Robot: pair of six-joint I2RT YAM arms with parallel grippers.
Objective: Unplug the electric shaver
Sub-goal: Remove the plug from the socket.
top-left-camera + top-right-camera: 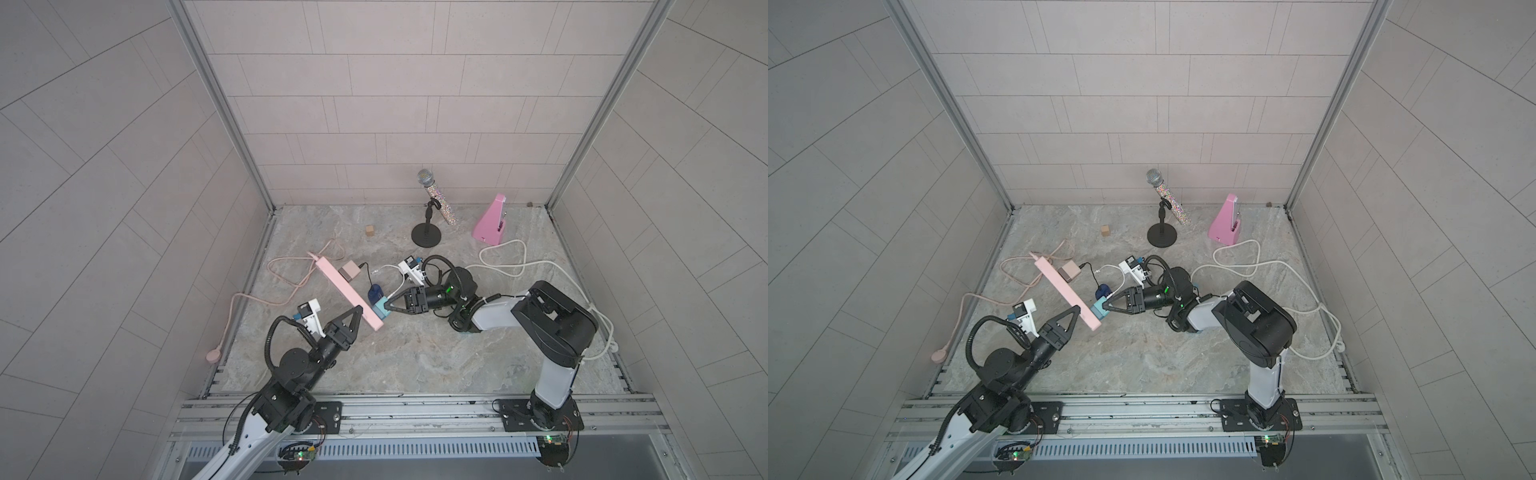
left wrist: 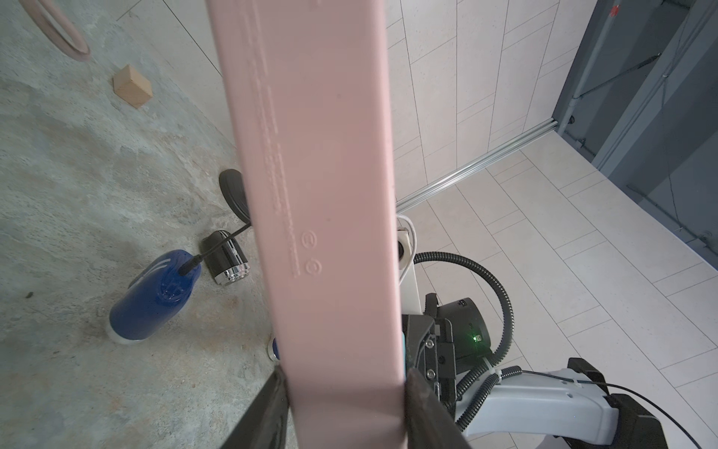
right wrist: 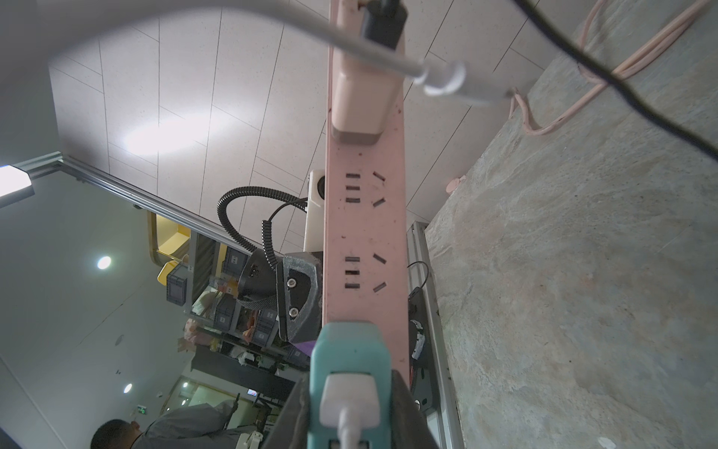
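Observation:
The blue electric shaver [image 1: 375, 293] [image 1: 1101, 291] [image 2: 155, 295] lies on the stone floor with a thin black cable plugged into its end. Beside it, a pink power strip [image 1: 345, 291] [image 1: 1067, 293] [image 2: 322, 194] [image 3: 363, 233] is tipped up on its edge. My left gripper [image 1: 363, 318] [image 1: 1084, 316] [image 2: 345, 377] is shut on the strip's near end. My right gripper [image 1: 384, 307] [image 1: 1104, 306] [image 3: 349, 385] is shut on a teal adapter [image 1: 380, 309] [image 3: 349, 350] plugged in there; a white cable runs into it. A beige adapter [image 1: 348, 270] [image 3: 361, 105] and a black plug [image 3: 382, 19] sit further along.
A microphone on a black stand [image 1: 432, 199], a pink metronome [image 1: 492, 220] and a wooden cube [image 1: 370, 230] stand toward the back wall. A white cable [image 1: 511, 262] loops right, the strip's pink cord [image 1: 286, 270] loops left. A black and chrome cylinder [image 2: 225, 256] lies beside the shaver.

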